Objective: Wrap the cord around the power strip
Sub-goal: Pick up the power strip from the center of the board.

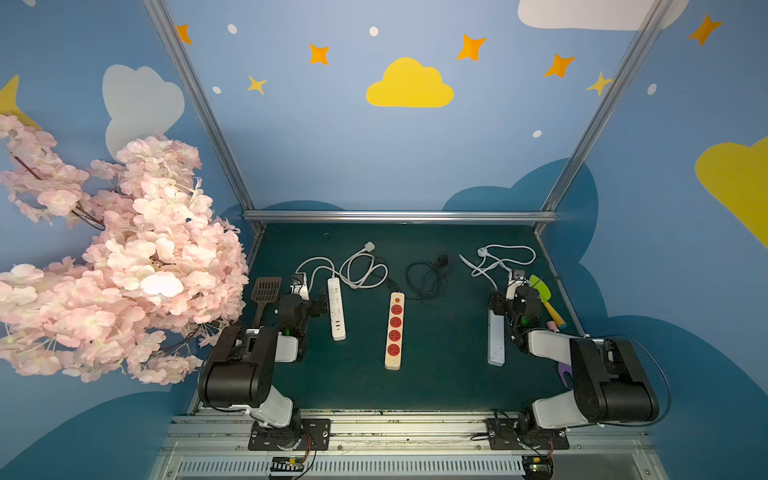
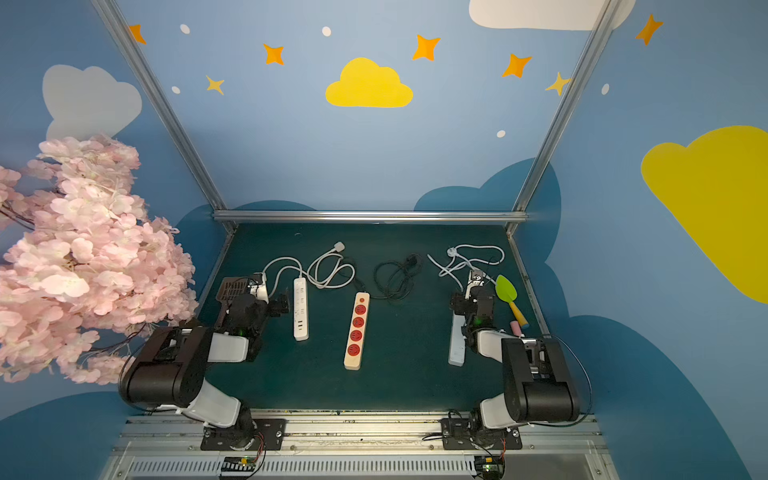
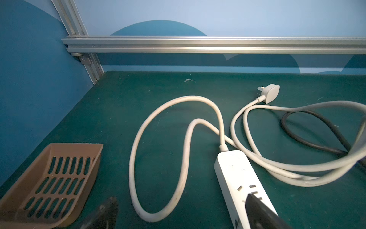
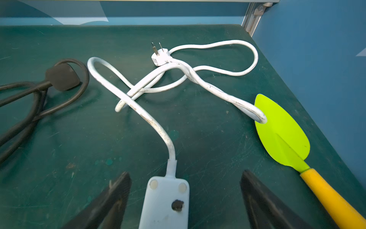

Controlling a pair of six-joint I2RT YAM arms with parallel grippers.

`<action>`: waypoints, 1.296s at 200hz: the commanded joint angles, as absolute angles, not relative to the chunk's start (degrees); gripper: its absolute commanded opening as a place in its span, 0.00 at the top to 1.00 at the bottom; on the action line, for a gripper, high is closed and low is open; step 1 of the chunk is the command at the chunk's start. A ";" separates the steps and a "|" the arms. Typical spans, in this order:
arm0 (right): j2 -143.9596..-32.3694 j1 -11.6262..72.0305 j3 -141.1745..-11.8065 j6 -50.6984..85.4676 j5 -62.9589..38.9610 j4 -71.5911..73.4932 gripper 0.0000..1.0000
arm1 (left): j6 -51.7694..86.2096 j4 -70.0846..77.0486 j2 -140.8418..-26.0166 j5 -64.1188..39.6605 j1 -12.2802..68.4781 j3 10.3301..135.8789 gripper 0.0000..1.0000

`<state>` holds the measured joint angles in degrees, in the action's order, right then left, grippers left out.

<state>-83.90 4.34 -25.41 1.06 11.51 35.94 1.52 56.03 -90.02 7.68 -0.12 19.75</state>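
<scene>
- Worktop (image 1: 440,382): dark green, scuffed, and carries three power strips with every cord lying loose, none wound round a strip.
- Left gripper (image 3: 181,203): jaws spread wide and holding nothing. One finger hangs over the white strip's sockets; whether it touches them I cannot tell.
- Right gripper (image 4: 185,174): jaws spread wide and holding nothing, with a finger on each side of the blue strip's cord end, clear of it.
- Red strip (image 1: 394,332): lies between the two grippers, well apart from both. It has four red sockets and any print is too small to read.
- White strip (image 3: 233,174): a dark mark on it is cut off by the picture's bottom edge and unreadable.
- Blue strip (image 4: 166,206): two round pads and a dark hole face up.
- White cord (image 3: 132,164): loops ahead of the left gripper.
- Pale cord (image 4: 152,123): tangled ahead of the right gripper.
- Black cord (image 4: 86,77): coiled between the grippers.
- Trowel (image 4: 281,130): just beside the right gripper's outer finger.
- Scoop (image 3: 75,145): just beside the left gripper's outer finger.
</scene>
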 commanded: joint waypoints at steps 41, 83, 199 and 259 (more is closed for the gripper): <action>-84.23 4.47 -26.10 1.22 12.00 35.73 0.12 | 1.67 56.03 -90.40 7.71 -0.39 20.08 0.00; -84.22 4.42 -26.10 1.23 11.79 35.69 0.12 | 1.76 56.05 -90.44 7.82 -0.38 20.13 0.00; -84.27 4.40 -26.14 1.23 11.81 35.59 0.12 | 1.76 56.01 -90.44 7.73 -0.44 20.10 0.00; -81.10 5.01 -28.35 0.79 12.29 32.22 0.12 | 1.76 54.79 -87.05 10.31 0.04 19.61 0.00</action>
<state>-83.68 4.38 -25.45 1.15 11.51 35.62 1.54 56.12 -89.93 7.62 -0.38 19.73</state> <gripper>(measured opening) 0.881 0.998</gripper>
